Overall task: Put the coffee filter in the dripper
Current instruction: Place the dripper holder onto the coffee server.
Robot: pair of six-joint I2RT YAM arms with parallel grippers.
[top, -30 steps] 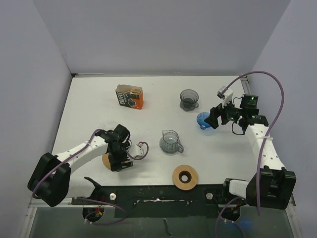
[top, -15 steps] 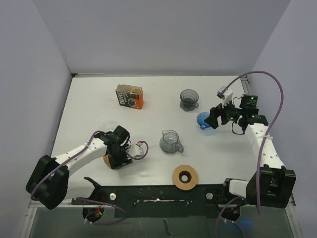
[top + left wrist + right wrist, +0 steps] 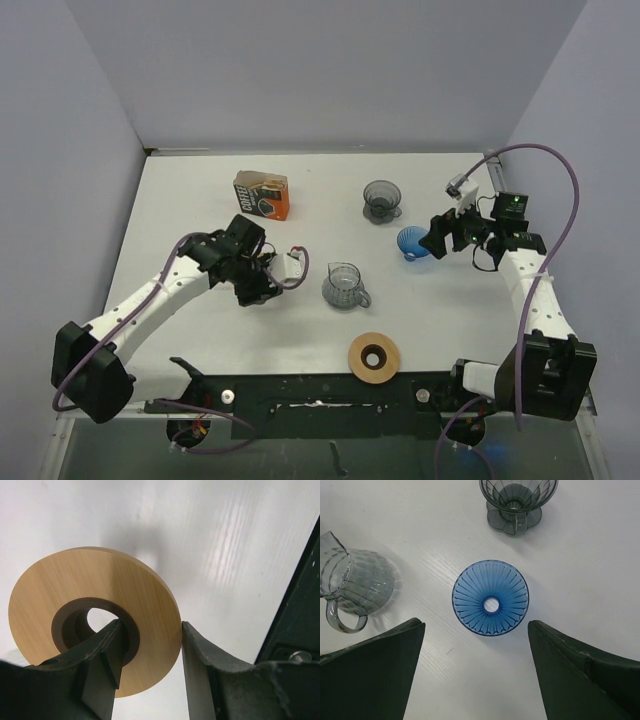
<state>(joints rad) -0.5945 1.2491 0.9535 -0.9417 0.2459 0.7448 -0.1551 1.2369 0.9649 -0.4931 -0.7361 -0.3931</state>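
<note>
So the left gripper (image 3: 260, 288) is up over the left-middle of the white worktop (image 3: 180, 220). In its wrist view, the left gripper (image 3: 150, 630) is clamped on a flat round wooden ring with a dark inner collar (image 3: 75, 580). One finger is tucked in the hole and the other is pressed on the outer rim. The arm hides that ring from the overhead camera. The blue ribbed plastic cone dripper (image 3: 411, 243) sits towards the right edge, about halfway back, mouth up. The right gripper (image 3: 432, 240) is right beside it. From the right wrist camera the blue dripper (image 3: 491, 604) sits between the fingers of the right gripper (image 3: 475, 625). Those are spread wide and clear of it on both sides. I honestly can't pick out a paper coffee filter in any view. Just behind the blue one is a smoky grey clear dripper with a handle (image 3: 382, 200). A grey ribbed glass pitcher (image 3: 345, 286) is near the middle of the worktop, and an orange and black coffee box (image 3: 261, 194) sits towards the far left. A second wooden ring (image 3: 374, 357) lies flat at the near edge, a bit right of centre.
</note>
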